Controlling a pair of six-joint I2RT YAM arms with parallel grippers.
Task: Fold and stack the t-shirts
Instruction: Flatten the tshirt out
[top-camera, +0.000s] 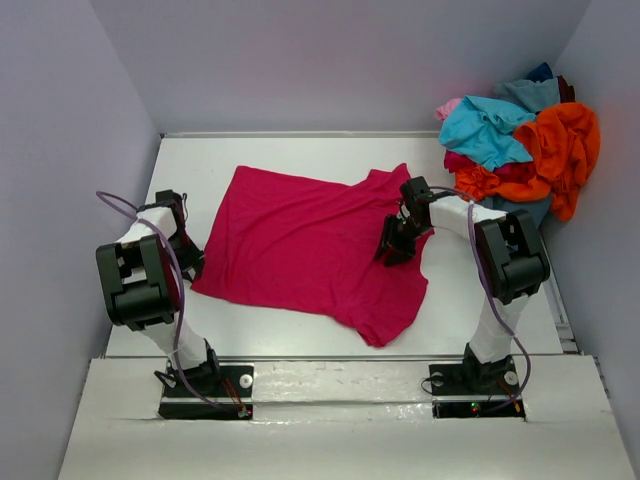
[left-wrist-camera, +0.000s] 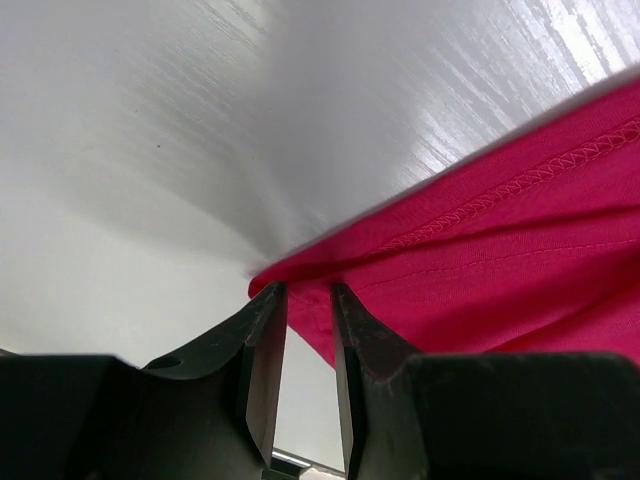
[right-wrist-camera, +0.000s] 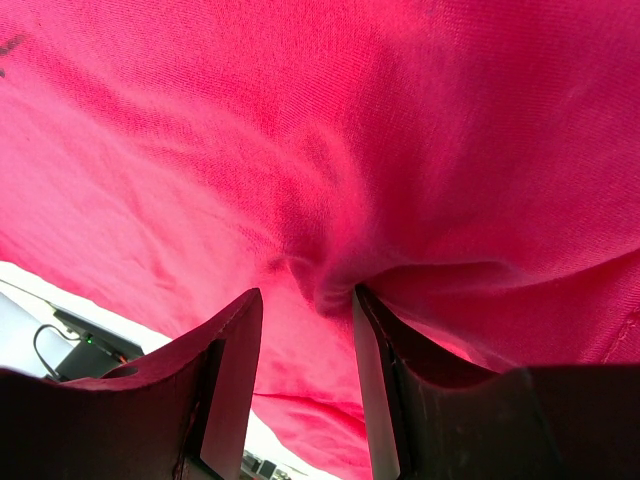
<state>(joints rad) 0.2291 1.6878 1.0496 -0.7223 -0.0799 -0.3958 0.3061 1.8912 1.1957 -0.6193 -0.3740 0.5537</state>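
A crimson-magenta t-shirt (top-camera: 305, 240) lies spread on the white table (top-camera: 290, 335), with one end rumpled towards the back right. My left gripper (top-camera: 192, 262) is low at the shirt's near-left corner. In the left wrist view its jaws (left-wrist-camera: 308, 292) stand a little apart, astride that hemmed corner (left-wrist-camera: 300, 275), with bare table showing between the fingers. My right gripper (top-camera: 392, 250) presses down on the shirt's right side. In the right wrist view the right gripper (right-wrist-camera: 307, 297) has its jaws apart, and a small ridge of cloth (right-wrist-camera: 325, 285) bulges up between the tips.
A heap of other t-shirts sits in the back right corner: turquoise (top-camera: 485, 128), orange (top-camera: 565, 145), a bit of pink (top-camera: 448, 107) and dark blue (top-camera: 541, 72). Walls close in the table on the left, back and right.
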